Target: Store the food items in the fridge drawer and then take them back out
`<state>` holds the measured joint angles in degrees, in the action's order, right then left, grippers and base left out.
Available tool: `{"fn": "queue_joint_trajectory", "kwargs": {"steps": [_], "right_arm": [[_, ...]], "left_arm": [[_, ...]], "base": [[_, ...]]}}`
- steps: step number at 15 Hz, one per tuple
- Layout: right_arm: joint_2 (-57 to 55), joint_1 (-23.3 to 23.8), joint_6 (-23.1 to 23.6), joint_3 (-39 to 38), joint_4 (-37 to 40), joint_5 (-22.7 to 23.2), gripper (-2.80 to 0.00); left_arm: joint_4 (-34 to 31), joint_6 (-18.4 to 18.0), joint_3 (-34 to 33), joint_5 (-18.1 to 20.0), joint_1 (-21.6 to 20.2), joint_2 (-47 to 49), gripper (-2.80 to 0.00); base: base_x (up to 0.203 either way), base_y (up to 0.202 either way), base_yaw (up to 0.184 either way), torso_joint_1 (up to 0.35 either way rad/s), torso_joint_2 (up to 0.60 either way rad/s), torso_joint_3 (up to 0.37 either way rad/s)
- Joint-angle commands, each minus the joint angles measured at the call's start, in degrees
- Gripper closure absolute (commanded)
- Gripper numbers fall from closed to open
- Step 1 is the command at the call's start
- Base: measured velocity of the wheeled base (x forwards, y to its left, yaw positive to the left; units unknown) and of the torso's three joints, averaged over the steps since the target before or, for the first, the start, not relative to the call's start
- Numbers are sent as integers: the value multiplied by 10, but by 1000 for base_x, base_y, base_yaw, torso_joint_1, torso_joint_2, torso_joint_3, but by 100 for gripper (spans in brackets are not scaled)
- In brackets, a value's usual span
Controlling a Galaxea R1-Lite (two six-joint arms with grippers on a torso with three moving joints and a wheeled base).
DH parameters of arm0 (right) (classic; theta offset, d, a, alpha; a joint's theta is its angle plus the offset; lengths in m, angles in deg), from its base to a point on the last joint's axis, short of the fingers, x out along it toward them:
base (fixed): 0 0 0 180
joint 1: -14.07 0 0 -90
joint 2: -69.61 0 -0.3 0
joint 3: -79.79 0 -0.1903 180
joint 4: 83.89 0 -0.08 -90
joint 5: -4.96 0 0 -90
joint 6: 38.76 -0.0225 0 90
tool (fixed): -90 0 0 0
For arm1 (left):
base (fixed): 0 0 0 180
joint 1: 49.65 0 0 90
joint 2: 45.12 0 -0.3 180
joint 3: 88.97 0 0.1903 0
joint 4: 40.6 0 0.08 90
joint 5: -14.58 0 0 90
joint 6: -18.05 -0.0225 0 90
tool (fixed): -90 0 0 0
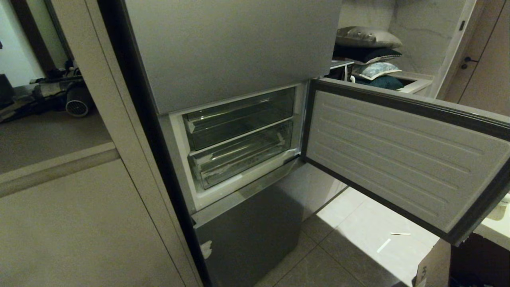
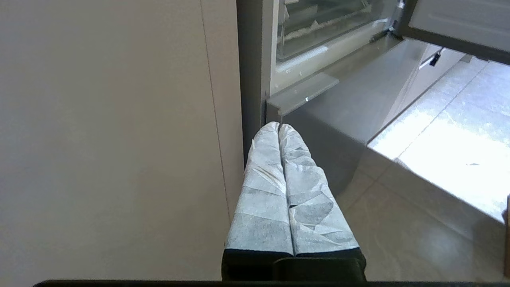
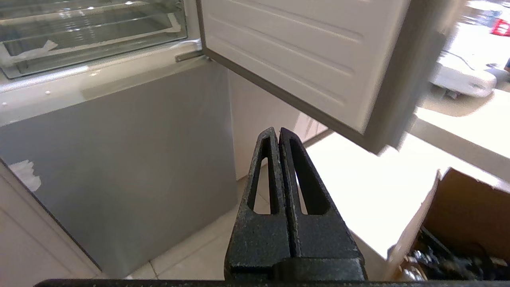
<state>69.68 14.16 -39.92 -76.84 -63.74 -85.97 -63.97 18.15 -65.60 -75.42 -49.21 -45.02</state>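
1. Head view: the fridge point(image 1: 239, 48) has its middle door point(image 1: 402, 159) swung open to the right. Inside, the fridge drawer point(image 1: 243, 157) sits pushed in below a shallower clear tray point(image 1: 239, 117). No food items can be made out in it. Neither arm shows.
2. Left wrist view: the left gripper point(image 2: 279, 126), its fingers wrapped in white, has jaws pressed together, holding nothing, low beside the fridge's lower front corner.
3. Right wrist view: the right gripper point(image 3: 277, 131) has black jaws pressed together, empty, below the open door, above the tiled floor point(image 3: 199, 255). A cardboard box point(image 3: 458, 207) stands near.
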Motion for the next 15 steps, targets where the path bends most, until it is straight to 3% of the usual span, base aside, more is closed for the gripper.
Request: {"fn": "queue_joint_trajectory", "kwargs": {"steps": [1, 5, 15], "right_arm": [[-1, 0, 0, -11, 0, 0, 0], [-1, 0, 0, -11, 0, 0, 0], [0, 1, -4, -10, 1, -1, 0]], "left_arm": [[0, 0, 0, 0, 0, 1, 0], [0, 1, 0, 0, 0, 1, 0], [0, 2, 0, 0, 0, 1, 0]], "base": [[-195, 0, 4, 2, -1, 1], [-170, 0, 2, 0, -1, 6], [0, 0, 0, 3, 1, 0]]}}
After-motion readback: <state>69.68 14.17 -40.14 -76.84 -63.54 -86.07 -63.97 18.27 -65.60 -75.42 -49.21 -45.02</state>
